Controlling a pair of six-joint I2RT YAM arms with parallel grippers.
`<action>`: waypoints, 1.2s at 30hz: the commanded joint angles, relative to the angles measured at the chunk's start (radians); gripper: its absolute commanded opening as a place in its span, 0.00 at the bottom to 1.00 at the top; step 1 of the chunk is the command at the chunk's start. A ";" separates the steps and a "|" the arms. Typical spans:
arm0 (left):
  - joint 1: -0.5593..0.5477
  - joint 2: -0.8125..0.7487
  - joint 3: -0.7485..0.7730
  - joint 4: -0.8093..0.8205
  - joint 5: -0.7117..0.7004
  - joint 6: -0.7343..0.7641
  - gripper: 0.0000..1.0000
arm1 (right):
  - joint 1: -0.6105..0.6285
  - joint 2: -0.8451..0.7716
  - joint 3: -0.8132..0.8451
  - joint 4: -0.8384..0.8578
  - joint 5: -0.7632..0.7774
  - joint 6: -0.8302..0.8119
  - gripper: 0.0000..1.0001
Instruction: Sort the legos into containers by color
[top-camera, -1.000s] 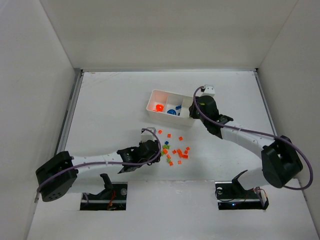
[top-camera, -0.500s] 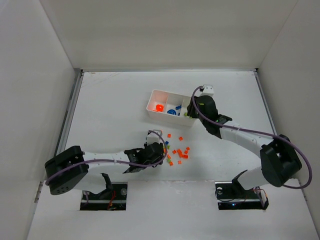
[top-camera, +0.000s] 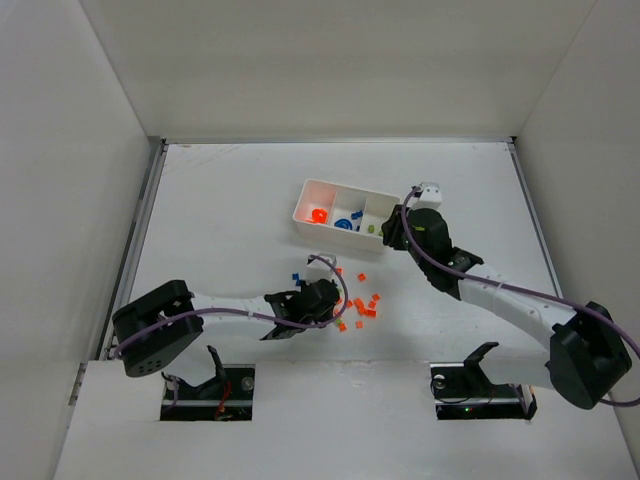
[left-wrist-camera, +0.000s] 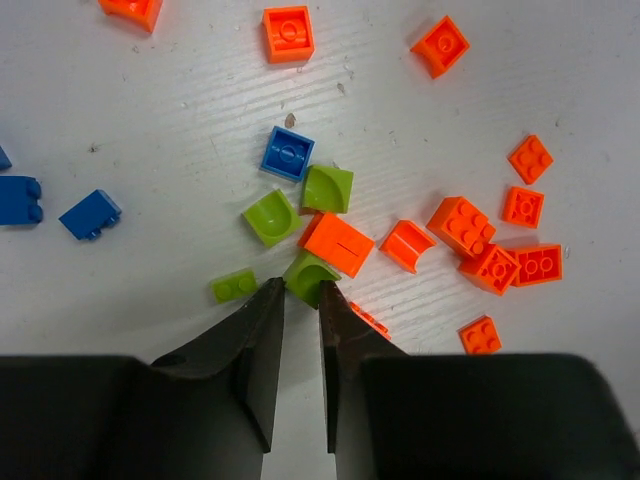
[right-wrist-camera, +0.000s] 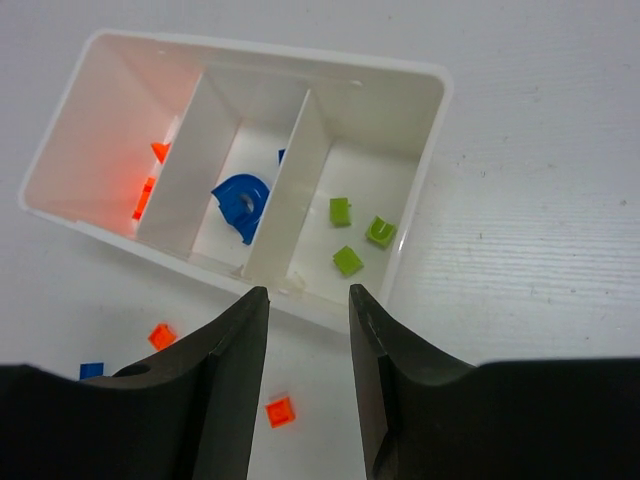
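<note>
The loose legos (top-camera: 355, 300) lie scattered in the middle of the table. In the left wrist view, my left gripper (left-wrist-camera: 301, 290) is closed to a narrow gap on the near corner of a yellow-green rounded lego (left-wrist-camera: 308, 270) that rests on the table. Other yellow-green legos (left-wrist-camera: 271, 217), an orange plate (left-wrist-camera: 338, 243) and a blue cube (left-wrist-camera: 288, 153) lie right beside it. My right gripper (right-wrist-camera: 307, 295) is open and empty at the near wall of the white tray (right-wrist-camera: 430, 150). The tray's right compartment holds three yellow-green legos (right-wrist-camera: 347, 260), the middle one a blue rounded piece (right-wrist-camera: 240, 200), and the left one orange pieces (right-wrist-camera: 145, 195).
The tray (top-camera: 340, 187) stands at the back centre. More orange legos (left-wrist-camera: 463, 225) lie right of the left gripper (top-camera: 330, 297) and blue ones (left-wrist-camera: 90, 215) to its left. A loose orange cube (right-wrist-camera: 280, 410) lies below the right gripper (top-camera: 388, 232). White walls enclose the table.
My left arm has slid right into the pile of legos. My right gripper has drawn back a little to the right from over the tray.
</note>
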 joint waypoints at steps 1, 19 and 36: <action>-0.010 -0.006 0.010 -0.121 -0.035 0.018 0.12 | 0.008 -0.090 -0.033 0.044 0.020 0.021 0.43; -0.033 -0.008 0.119 -0.155 -0.016 0.012 0.29 | 0.039 -0.133 -0.098 0.066 0.000 0.046 0.43; -0.031 0.177 0.200 -0.154 -0.069 0.063 0.36 | 0.085 -0.132 -0.100 0.080 0.003 0.047 0.43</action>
